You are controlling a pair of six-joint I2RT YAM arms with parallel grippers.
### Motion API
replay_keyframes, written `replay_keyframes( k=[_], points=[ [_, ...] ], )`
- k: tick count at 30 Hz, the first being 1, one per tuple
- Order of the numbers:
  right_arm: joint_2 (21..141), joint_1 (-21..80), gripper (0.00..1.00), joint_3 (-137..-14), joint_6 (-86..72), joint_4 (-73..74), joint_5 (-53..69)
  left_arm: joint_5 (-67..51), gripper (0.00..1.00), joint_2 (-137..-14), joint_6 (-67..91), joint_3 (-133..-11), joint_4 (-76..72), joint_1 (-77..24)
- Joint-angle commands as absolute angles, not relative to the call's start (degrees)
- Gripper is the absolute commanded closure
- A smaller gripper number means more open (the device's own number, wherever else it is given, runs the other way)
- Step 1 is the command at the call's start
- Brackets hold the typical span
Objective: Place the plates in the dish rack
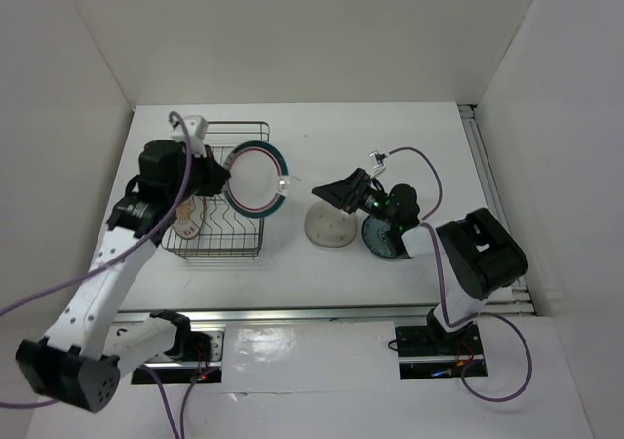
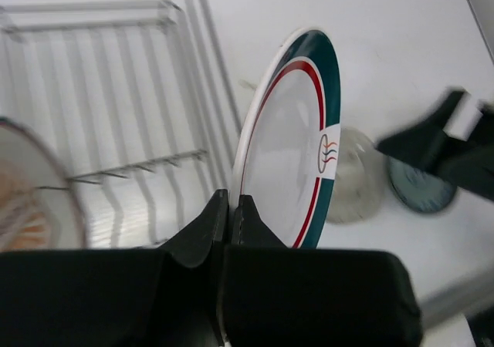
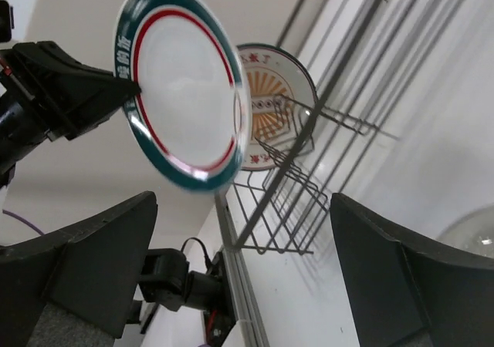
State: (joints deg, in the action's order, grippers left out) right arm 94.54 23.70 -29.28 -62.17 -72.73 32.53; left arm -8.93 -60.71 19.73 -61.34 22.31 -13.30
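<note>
Left gripper [image 1: 222, 178]: fingers pinched tight on the left rim of the dark-rimmed plate [image 1: 256, 178]; an edge grip, I'd say, though the plate is held tilted and must be turned upright to drop between wires.

Dark-rimmed plate: tilted, its face turned up and to the right; held in the air over the right side of the dish rack [image 1: 244, 124], with its right part out past the rack's right wall; not in a slot yet.

Sunburst plate [image 1: 190, 219]: in the near left part of the rack, leaning among the zigzag dividers; the wires prop it up.

Right gripper [image 1: 331, 195]: fingers wide apart with nothing between them; it hovers over the table [image 1: 419, 137] right of the rack, pointing at the held plate.

Grey plate [image 1: 330, 227]: flat on the table, right of the rack and just near of the right gripper; not loaded.

Teal plate [image 1: 385, 239]: flat, just right of the grey one, partly under the right arm; whether the two touch I cannot tell.

Step in hand: by my reading one plate is racked, a second is on its way in and two wait.

Next move: likely a shift left, then a lowering into a free divider gap clear of the sunburst plate.

Risk: the hold on the rim is slim — the plate could swing or clip the rack's right wall on the way down.
</note>
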Motion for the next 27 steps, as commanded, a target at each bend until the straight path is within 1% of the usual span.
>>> replay_keyframes(
  k=[1, 2, 3, 5, 6, 7, 8, 12, 13, 19, 23, 27],
  points=[
    [87.5, 22.9, 0.00, -28.7, -55.7, -91.2, 32.7, 16.1, 1.00, -52.9, 17.4, -65.0, 21.8, -13.2],
    [84.6, 22.9, 0.00, -28.7, -54.1, -85.9, 32.1, 20.3, 1.00, -51.0, 16.5, -64.3, 21.8, -13.2],
    [83.2, 22.9, 0.00, -28.7, -50.7, -82.8, 32.1, 29.5, 1.00, -51.0, 16.0, -63.8, 22.5, -13.2],
    [79.0, 22.9, 0.00, -28.7, -47.3, -73.8, 30.8, 38.1, 1.00, -51.0, 14.1, -63.3, 22.5, -14.9],
    [78.0, 22.9, 0.00, -28.7, -44.6, -71.7, 30.8, 43.3, 1.00, -51.0, 12.6, -62.3, 22.5, -16.3],
    [76.9, 22.9, 0.00, -28.7, -43.5, -69.9, 30.8, 44.4, 1.00, -51.0, 11.4, -61.4, 21.9, -16.3],
    [76.1, 22.9, 0.00, -28.7, -42.7, -66.9, 30.8, 45.1, 1.00, -51.0, 10.2, -60.4, 19.2, -16.3],
    [72.9, 21.8, 0.00, -28.7, -40.8, -62.9, 30.8, 43.7, 1.00, -51.0, 6.3, -58.2, 16.8, -16.3],
    [72.9, 21.8, 0.00, -28.7, -40.8, -62.9, 31.5, 42.6, 1.00, -51.0, 4.2, -56.5, 16.1, -16.3],
    [71.6, 19.3, 0.00, -27.5, -43.2, -64.9, 33.5, 42.6, 1.00, -50.4, 3.0, -53.6, 14.7, -16.3],
    [71.1, 17.6, 0.00, -26.4, -43.8, -65.5, 34.7, 40.3, 1.00, -50.9, 3.0, -53.1, 14.7, -16.3],
    [70.6, 16.3, 0.00, -25.8, -45.0, -66.0, 35.3, 40.3, 1.00, -52.8, 3.0, -53.1, 14.7, -16.3]
  ],
)
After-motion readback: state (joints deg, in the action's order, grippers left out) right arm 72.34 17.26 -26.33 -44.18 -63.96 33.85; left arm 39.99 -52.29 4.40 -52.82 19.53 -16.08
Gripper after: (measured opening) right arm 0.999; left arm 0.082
